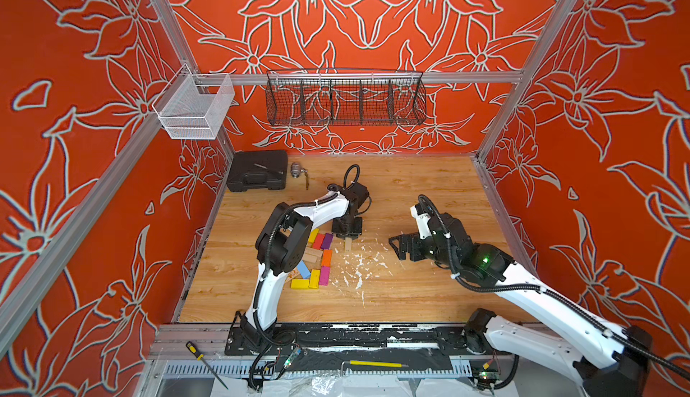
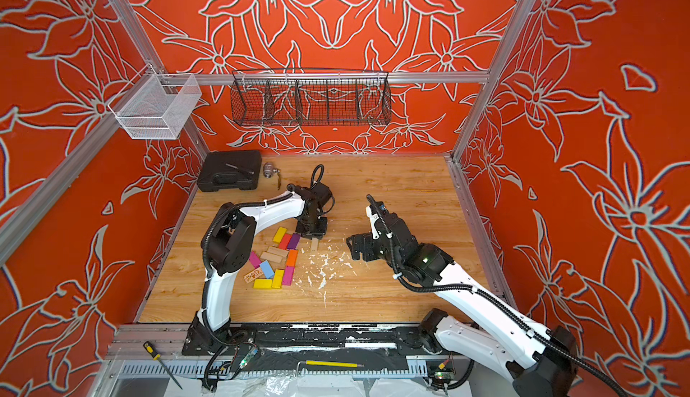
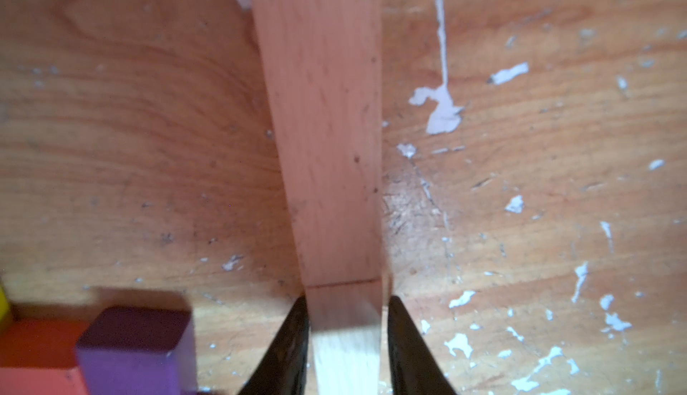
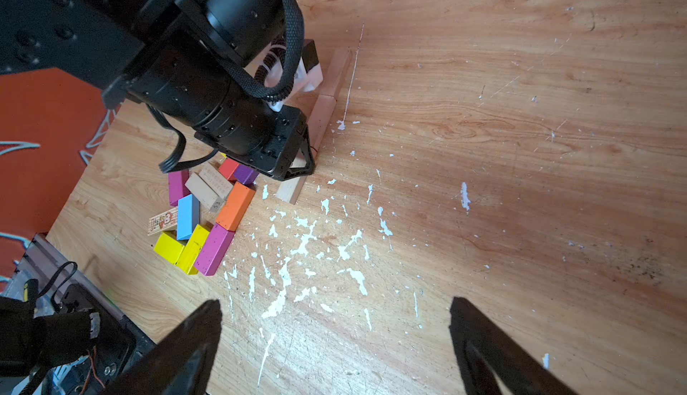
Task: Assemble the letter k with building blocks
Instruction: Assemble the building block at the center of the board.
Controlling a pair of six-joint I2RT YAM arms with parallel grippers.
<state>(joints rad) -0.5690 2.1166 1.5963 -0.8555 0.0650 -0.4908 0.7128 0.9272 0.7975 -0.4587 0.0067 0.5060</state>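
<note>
The left gripper (image 3: 347, 302) points down at the table (image 1: 410, 197). Its jaws stand narrowly apart, astride one end of a plain block (image 3: 345, 337) that lies flat on the table. One finger (image 3: 286, 345) touches the side of the block, and a thin gap shows at the other finger. Whether the block is clamped or released cannot be told. In both top views the free end of this block projects from beneath the gripper toward the robot's base.

On the far side of the jaws, a second plain block (image 3: 323, 133) butts end to end against it. The right wrist view shows a third plain block (image 4: 339, 71) continuing the same straight line beneath the left arm.

A loose cluster of blocks (image 1: 317, 260) lies just beside the left gripper, on the side away from the right gripper. The purple block (image 3: 137, 341) is nearest, then the red block (image 3: 37, 345). The orange block (image 4: 236, 205), light blue block (image 4: 187, 216) and printed block (image 4: 162, 222) lie farther off.

White flecks (image 4: 297, 240) are scattered over the table between the two grippers. The right gripper (image 4: 334, 307) hovers above the table, well apart from the line of blocks, with its jaws spread wide and holding nothing.
</note>
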